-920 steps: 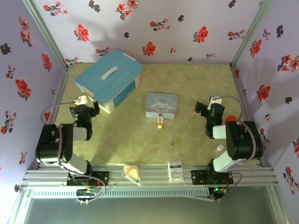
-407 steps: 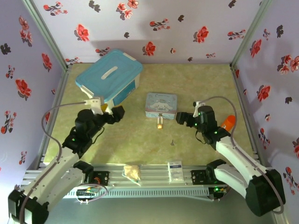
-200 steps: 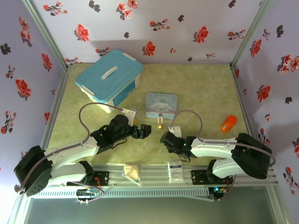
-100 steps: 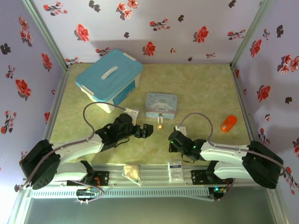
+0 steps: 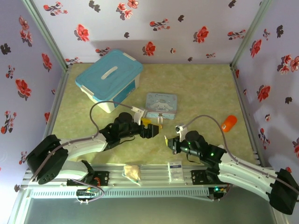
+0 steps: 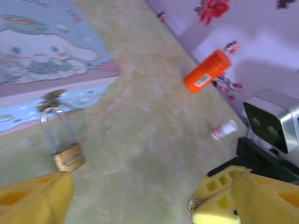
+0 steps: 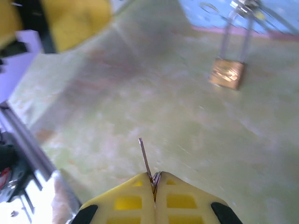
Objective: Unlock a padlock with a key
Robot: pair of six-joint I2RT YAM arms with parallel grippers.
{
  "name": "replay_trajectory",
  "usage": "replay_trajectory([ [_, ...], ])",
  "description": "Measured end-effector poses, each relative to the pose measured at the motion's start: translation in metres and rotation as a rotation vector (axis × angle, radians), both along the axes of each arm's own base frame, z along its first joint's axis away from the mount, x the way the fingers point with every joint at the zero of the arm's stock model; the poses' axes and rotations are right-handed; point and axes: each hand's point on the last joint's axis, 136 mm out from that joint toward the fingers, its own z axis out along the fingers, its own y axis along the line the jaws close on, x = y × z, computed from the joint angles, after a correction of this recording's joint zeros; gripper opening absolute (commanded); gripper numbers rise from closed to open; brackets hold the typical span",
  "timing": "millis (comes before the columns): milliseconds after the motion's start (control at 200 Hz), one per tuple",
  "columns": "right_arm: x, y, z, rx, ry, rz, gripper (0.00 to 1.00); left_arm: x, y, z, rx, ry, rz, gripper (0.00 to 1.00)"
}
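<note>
Right gripper (image 7: 154, 178) pinches the thin grey key (image 7: 145, 156) (left gripper (image 6: 148, 189) apart), brass padlock (image 7: 227, 73) beyond.

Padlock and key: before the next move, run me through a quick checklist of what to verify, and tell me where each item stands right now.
1. Key held: ok. The right hand is shut on the key, with the blade sticking out ahead.
2. Padlock in place: ok. The padlock is hooked by its shackle to the tin, and its body lies on the table.
3. Padlock steadied: not ok. The left hand is open beside it, not gripping.
4. Path from key to padlock: ok. There is bare table between them.
5. Keyhole facing the key: cannot tell.
</note>
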Motion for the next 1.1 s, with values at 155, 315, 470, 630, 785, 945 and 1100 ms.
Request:
replay_trajectory([
  [155,-0.003,0.011,0.01,0.039,-0.026,0.057,0.0,-0.016,-0.011,0.004,-0.057,0.005,-0.111,0.66],
  [315,-0.003,0.023,0.017,0.082,-0.028,0.096,0.0,-0.028,-0.016,0.013,-0.112,-0.007,-0.188,0.63],
  [470,0.0,0.032,0.035,0.136,-0.06,0.115,0.0,-0.033,-0.017,0.018,-0.132,-0.014,-0.219,0.57],
  [630,0.003,0.036,0.05,0.18,-0.089,0.121,0.0,-0.036,-0.016,0.015,-0.14,-0.008,-0.227,0.38],
  [785,0.005,0.036,0.053,0.191,-0.095,0.118,0.0,-0.038,-0.015,0.017,-0.166,-0.018,-0.231,0.18],
  [945,0.006,0.037,0.054,0.2,-0.093,0.116,0.15,-0.039,-0.014,0.018,-0.186,-0.016,-0.232,0.0],
  [1100,0.013,0.032,0.051,0.186,-0.092,0.069,1.0,-0.033,-0.01,0.022,-0.208,-0.018,-0.215,0.0],
])
